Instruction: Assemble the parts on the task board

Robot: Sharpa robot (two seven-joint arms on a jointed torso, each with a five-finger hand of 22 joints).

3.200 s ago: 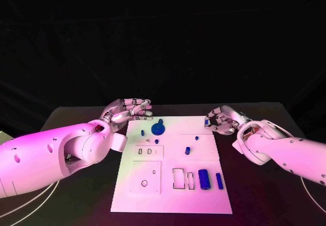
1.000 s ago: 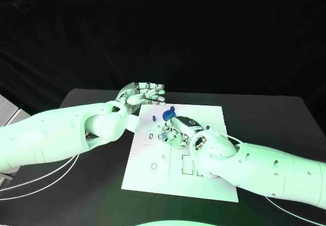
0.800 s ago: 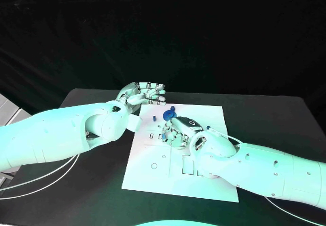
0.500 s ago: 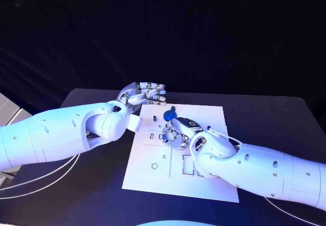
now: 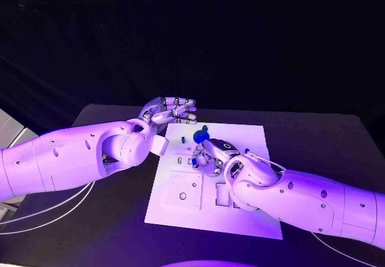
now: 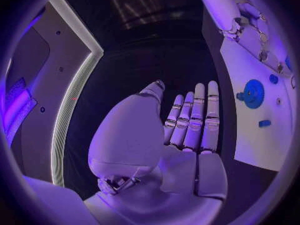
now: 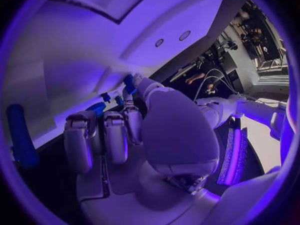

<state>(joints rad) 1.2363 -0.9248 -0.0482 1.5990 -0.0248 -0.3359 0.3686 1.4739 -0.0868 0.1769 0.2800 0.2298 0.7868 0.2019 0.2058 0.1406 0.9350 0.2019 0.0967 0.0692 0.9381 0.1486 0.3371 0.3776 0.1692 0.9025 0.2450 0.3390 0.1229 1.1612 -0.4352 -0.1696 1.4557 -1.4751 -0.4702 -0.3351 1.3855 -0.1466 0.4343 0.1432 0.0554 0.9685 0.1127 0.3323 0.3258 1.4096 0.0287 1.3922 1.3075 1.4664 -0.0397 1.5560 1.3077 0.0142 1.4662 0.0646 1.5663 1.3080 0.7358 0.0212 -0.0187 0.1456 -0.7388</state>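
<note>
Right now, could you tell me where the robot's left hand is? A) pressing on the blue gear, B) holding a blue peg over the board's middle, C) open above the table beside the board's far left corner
C: the left hand is empty with its fingers extended, off the task board, apart from the blue gear.

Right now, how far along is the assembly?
Early. Done: nothing I can confirm seated; the blue gear lies at the far end of the task board. In hand: the right hand holds a small blue block above the board's small slots; the left hand hovers empty. Left: the blue cylinder lies loose.
</note>
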